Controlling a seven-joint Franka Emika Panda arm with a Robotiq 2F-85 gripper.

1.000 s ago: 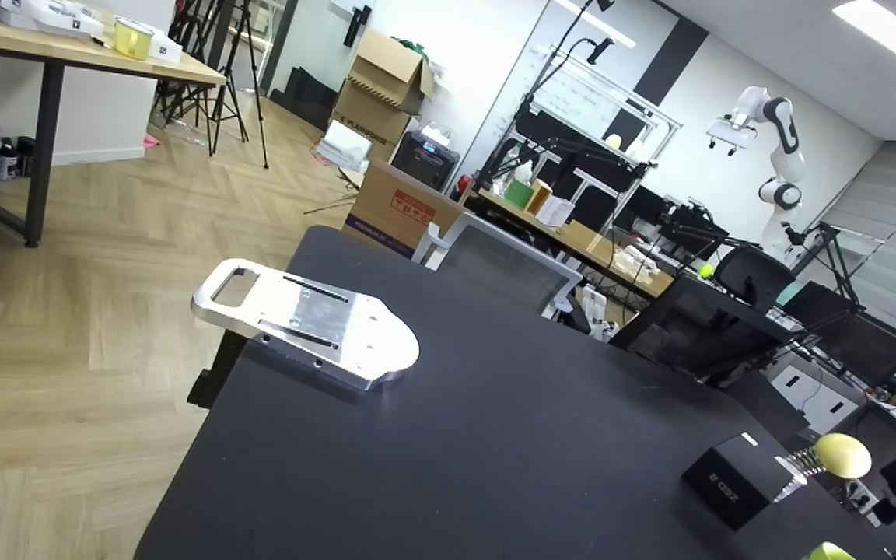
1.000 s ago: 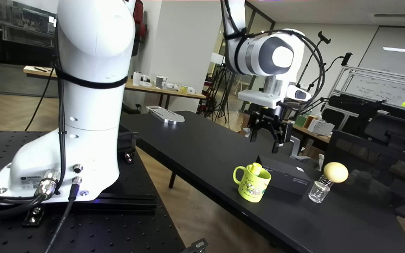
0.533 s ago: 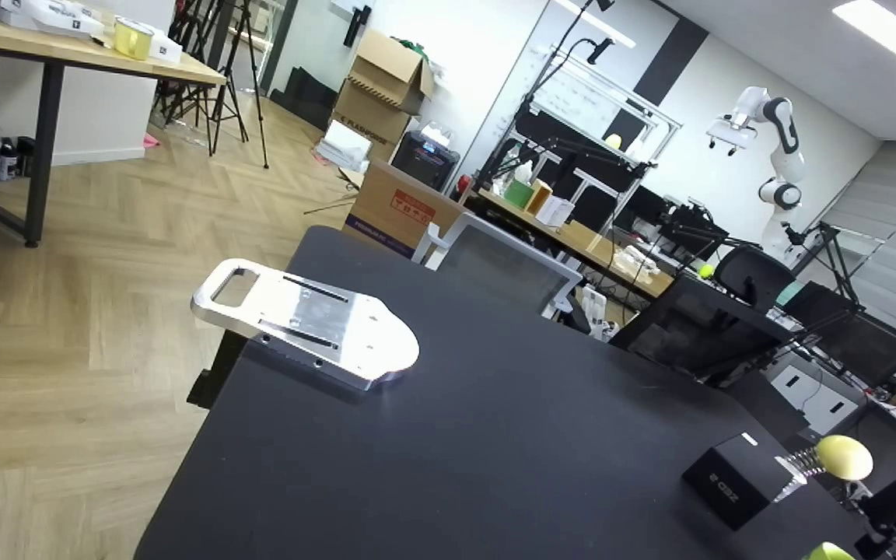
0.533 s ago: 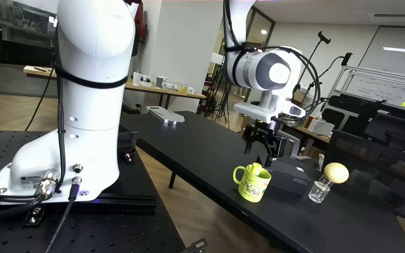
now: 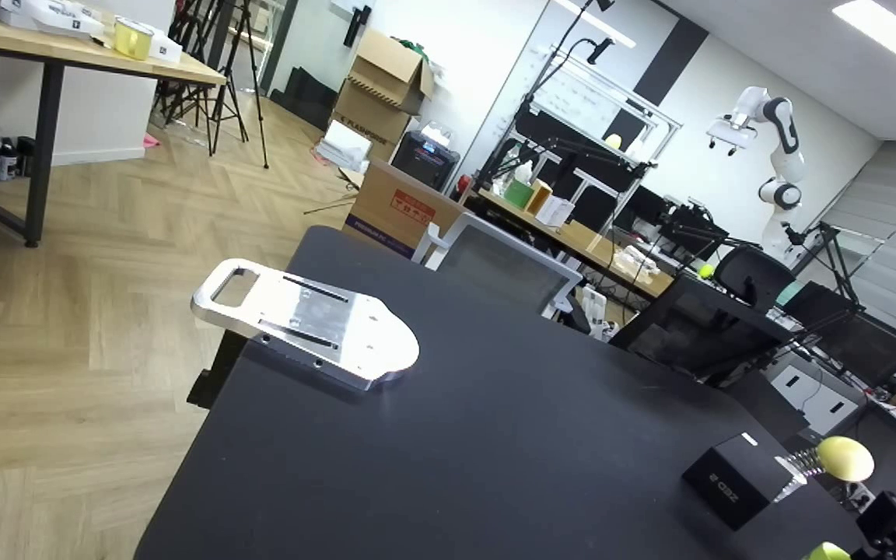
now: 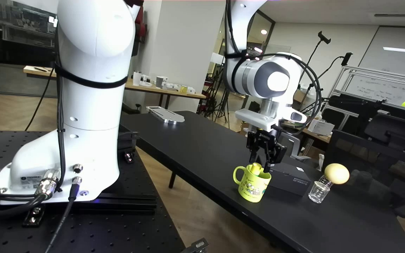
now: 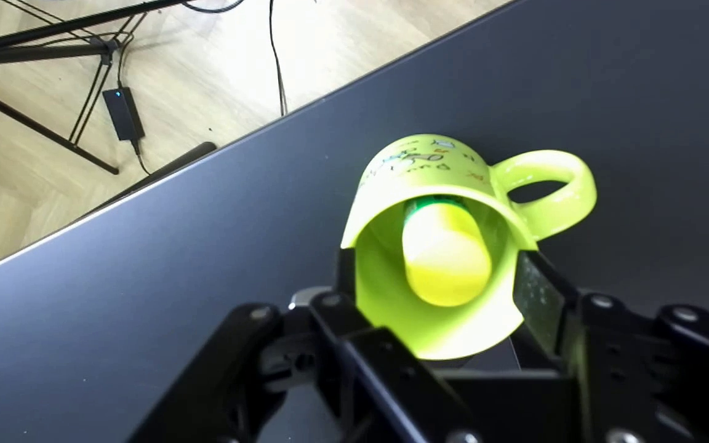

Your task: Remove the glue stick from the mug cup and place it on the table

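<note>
Wrist view: gaps flank glue stick [image 7: 447, 258] inside mug [image 7: 407, 175], near table edge [image 7: 256, 137].

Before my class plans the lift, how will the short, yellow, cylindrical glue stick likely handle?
The glue stick would likely roll if laid sideways, its body being round. Smaller than the glossy yellow-green mug holding it, it's probably light.
</note>
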